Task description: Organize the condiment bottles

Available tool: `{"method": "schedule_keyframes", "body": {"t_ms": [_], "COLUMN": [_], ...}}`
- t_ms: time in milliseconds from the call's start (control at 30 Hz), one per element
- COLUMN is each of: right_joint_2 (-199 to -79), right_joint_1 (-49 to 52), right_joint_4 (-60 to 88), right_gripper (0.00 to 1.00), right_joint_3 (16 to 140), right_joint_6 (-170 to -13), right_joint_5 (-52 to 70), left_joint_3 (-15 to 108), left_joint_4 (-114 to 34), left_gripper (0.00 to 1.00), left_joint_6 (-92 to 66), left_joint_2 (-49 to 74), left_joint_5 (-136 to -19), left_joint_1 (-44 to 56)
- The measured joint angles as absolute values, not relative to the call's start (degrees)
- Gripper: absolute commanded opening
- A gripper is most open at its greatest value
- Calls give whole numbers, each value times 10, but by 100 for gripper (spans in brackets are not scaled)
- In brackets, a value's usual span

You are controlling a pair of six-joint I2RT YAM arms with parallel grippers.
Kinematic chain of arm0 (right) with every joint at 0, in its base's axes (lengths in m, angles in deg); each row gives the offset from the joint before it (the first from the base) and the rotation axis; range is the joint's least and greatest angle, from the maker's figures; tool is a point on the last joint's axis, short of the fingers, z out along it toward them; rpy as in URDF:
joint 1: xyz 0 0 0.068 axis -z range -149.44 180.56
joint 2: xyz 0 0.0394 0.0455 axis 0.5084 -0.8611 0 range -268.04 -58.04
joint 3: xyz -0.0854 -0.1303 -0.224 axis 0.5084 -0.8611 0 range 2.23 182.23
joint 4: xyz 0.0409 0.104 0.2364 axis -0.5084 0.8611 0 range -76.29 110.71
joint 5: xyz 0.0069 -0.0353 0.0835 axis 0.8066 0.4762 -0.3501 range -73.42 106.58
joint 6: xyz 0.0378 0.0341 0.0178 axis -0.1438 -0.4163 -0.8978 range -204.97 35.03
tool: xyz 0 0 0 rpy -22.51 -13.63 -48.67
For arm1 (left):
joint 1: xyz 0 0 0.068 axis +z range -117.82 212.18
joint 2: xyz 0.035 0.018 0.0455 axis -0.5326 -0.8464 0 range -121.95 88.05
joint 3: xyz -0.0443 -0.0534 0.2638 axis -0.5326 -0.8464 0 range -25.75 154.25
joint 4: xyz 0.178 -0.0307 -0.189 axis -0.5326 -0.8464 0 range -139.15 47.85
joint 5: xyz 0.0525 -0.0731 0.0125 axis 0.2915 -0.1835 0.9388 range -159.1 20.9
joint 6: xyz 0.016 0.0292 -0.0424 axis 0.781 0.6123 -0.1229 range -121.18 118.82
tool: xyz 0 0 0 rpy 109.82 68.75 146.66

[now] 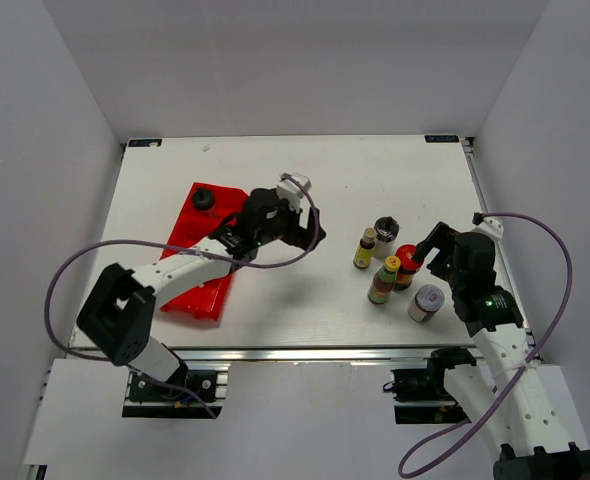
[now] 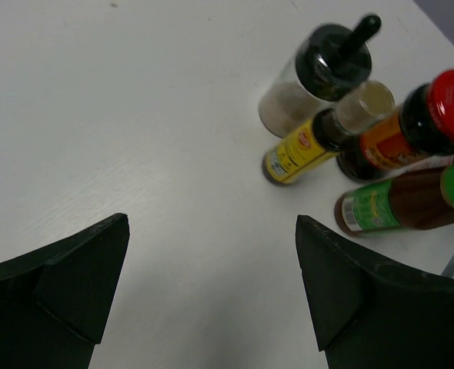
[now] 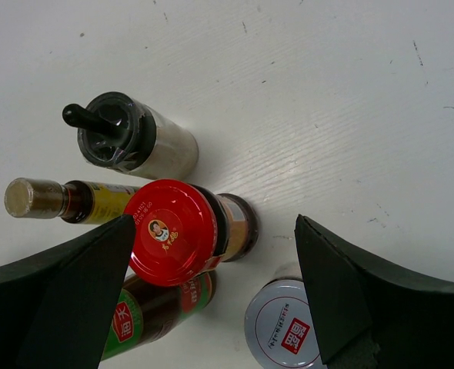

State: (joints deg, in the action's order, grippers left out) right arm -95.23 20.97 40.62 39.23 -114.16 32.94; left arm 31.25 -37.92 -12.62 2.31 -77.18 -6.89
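One worktop (image 1: 375, 170), red tray (image 1: 190, 290) toward its left edge, left claw (image 2: 211, 223) and right claw (image 3: 215, 221) both wide open, empty.
The left hangs mid-worktop; the right hovers over the red-capped jar (image 3: 171, 231), holding still, among five condiment bottles (image 1: 383, 282) near the right edge.

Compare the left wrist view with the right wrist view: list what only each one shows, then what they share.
Left wrist only: the left gripper, jaws open with nothing between them. Right wrist only: the right gripper, jaws open, and the white-lidded jar seen from above. Both: the black-topped shaker, yellow-label bottle, red-capped jar and green-label bottle.
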Motion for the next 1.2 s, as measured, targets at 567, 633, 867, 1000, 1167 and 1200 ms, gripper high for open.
{"method": "schedule_keyframes", "body": {"t_ms": [567, 633, 867, 1000, 1167, 1200], "right_joint_2": [-941, -941, -941, -941, -941, -941], "right_joint_1": [210, 210, 210, 210, 210, 210], "right_joint_4": [408, 408, 408, 408, 407, 407], "right_gripper": [89, 89, 89, 89, 89, 89], "right_joint_3": [391, 391, 391, 391, 388, 388], "right_joint_6": [-1142, -1142, -1142, -1142, -1142, -1142], "right_joint_5": [327, 325, 325, 325, 325, 325], "left_joint_3": [431, 441, 501, 507, 507, 507], "left_joint_4": [-304, -297, -286, -280, -271, -266], "left_gripper": [98, 98, 97, 85, 67, 66], "left_joint_6": [-102, -101, -91, -87, -80, -78], "left_joint_2": [-223, -235, -290, -298, -298, -298], "left_joint_5": [-790, -784, -777, -777, -782, -784], "left_joint_1": [-184, -186, -187, -187, -189, -190]}}
